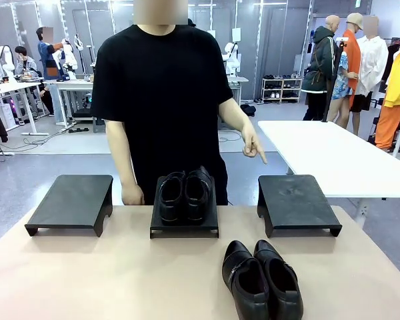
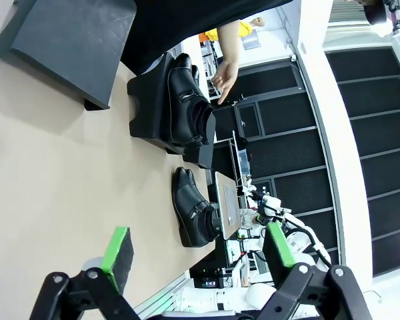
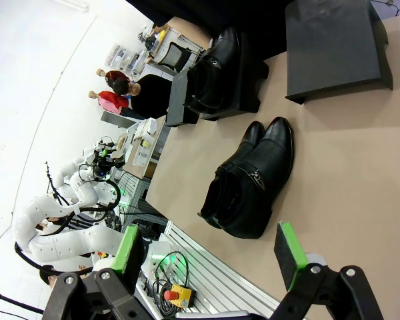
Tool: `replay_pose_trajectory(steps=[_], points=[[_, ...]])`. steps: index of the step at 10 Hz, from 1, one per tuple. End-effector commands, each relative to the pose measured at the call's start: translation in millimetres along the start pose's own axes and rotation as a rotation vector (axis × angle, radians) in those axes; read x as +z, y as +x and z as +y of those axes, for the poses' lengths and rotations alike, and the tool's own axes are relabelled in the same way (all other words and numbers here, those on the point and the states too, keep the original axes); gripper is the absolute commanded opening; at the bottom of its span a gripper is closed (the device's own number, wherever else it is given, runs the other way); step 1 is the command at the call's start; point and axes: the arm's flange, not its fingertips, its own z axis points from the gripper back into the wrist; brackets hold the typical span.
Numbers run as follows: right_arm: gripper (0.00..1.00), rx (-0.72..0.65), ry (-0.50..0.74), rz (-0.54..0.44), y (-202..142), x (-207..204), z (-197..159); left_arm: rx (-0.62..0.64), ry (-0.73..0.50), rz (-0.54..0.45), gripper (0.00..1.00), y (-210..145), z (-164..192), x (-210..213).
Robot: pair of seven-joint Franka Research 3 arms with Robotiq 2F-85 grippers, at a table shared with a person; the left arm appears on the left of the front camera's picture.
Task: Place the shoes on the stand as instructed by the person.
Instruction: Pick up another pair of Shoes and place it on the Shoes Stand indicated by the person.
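The table (image 1: pixel 87 280) ran wide and bare in front of me, with the person (image 1: pixel 163 87) in black standing at its far edge. Three dark stands sat in a row along that edge: the left stand (image 1: pixel 70 200) and the right stand (image 1: pixel 297 200) were empty, and the middle stand (image 1: pixel 184 229) carried one pair of shoes (image 1: pixel 185 193).

The other pair, the loose shoes (image 1: pixel 261 280), lay side by side and touching on the tabletop. They were on my side, right of the middle, with the toes turned toward the person. Their long axis ran away from me, nearly in line with the depth of the stands. The right stand lay just beyond them and a little further right.

My right claw (image 3: pixel 208 257) hung above the near edge with its fingers spread wide and nothing between them. The loose shoes lay straight ahead of it, heels closest. My left claw (image 2: pixel 199 253) was just as wide and empty, and that pair lay near the middle of its view. I judged the right arm the nearer one, with its opening not yet set across the width of the shoes.

The person's one hand (image 1: pixel 131 195) rested at the table edge. The pointing hand (image 1: pixel 253 145) aimed a finger down toward the right stand, which I took as the instruction.
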Motion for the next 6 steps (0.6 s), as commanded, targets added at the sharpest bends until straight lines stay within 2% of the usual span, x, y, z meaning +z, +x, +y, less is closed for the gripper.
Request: replay_pose_trajectory(steps=[1, 3, 4, 6], points=[[1.0, 0.009, 0.015, -0.013, 1.0, 0.5, 1.7, 0.014, -0.018, -0.005, 1.0, 1.3, -6.1, -0.7], [1.0, 0.0, 0.0, 0.0, 0.0, 0.0, 0.0, 0.014, -0.018, -0.005, 1.0, 1.3, -6.1, -0.7], [1.0, -0.032, -0.041, 0.05, 6.3, -3.6, 10.2, 0.014, -0.018, -0.005, 1.0, 1.3, -6.1, -0.7], [1.0, 0.026, -0.098, 0.199, 24.0, -24.5, 48.8, 0.014, -0.018, -0.005, 1.0, 1.3, -6.1, -0.7]])
